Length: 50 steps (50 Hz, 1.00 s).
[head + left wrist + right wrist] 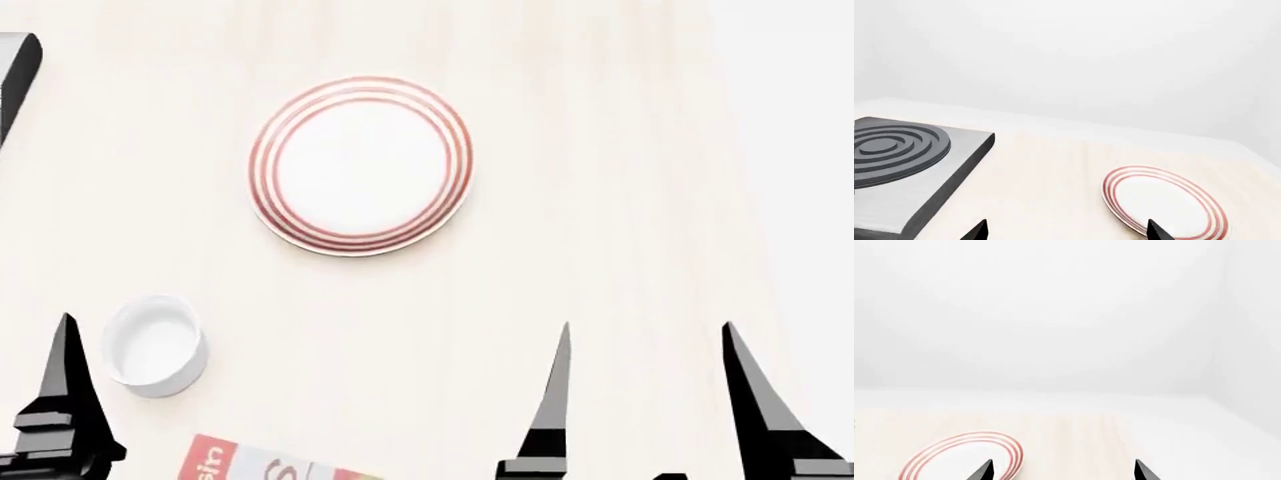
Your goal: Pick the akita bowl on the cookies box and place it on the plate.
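The plate, white with thin red rings, lies flat and bare on the pale table, and also shows in the wrist views as the plate and the plate. One corner of the red-and-white cookies box pokes in at the head view's bottom edge. The akita bowl is out of view. My right gripper hangs open to the plate's near right, nothing between its tips. My left gripper is open and empty too. Only one of its fingers shows in the head view, at the near left.
A small plain white cup stands on the table near the left finger, beside the box corner. A grey stove with a dark ringed burner sits left of the plate, its edge at the head view's far left.
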{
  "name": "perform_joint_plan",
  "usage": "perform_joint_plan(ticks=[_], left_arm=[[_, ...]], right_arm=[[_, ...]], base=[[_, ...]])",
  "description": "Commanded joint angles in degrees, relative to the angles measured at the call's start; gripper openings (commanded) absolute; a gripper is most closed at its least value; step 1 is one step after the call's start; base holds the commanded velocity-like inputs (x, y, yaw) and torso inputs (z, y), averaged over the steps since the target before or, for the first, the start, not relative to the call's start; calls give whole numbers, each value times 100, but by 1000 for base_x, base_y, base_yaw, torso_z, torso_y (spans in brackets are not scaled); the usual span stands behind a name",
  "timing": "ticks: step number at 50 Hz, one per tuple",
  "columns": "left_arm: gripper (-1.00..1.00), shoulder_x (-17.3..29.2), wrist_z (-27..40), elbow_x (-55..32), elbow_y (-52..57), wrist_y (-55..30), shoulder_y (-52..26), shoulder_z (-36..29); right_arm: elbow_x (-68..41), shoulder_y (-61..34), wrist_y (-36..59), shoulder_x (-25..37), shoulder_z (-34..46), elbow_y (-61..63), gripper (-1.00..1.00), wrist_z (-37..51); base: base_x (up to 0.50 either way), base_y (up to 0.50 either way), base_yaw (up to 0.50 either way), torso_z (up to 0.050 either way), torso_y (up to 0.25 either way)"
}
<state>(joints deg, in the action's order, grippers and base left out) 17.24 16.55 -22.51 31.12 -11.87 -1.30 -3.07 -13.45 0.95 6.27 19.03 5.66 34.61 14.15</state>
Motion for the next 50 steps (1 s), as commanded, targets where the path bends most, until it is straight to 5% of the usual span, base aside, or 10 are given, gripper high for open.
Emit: perform_joint_plan(ticks=[1,26,50], left_arm=[[100,-87,-157,118,-58,-96,-24,63],[100,-58,119,124,-62,-299,-155,95],[100,326,893,-95,331,-1874,-1124,424]], right_arm=[[131,-19,60,-90,-105,-22,100,-90],[-513,-245,685,89,-102,-14,100,-277],[-2790,-3061,5380,1972,923,2389,100,-1128]], base=[[0,0,0,0,0],[0,0,0,0,-67],[0,0,0,0,0]])
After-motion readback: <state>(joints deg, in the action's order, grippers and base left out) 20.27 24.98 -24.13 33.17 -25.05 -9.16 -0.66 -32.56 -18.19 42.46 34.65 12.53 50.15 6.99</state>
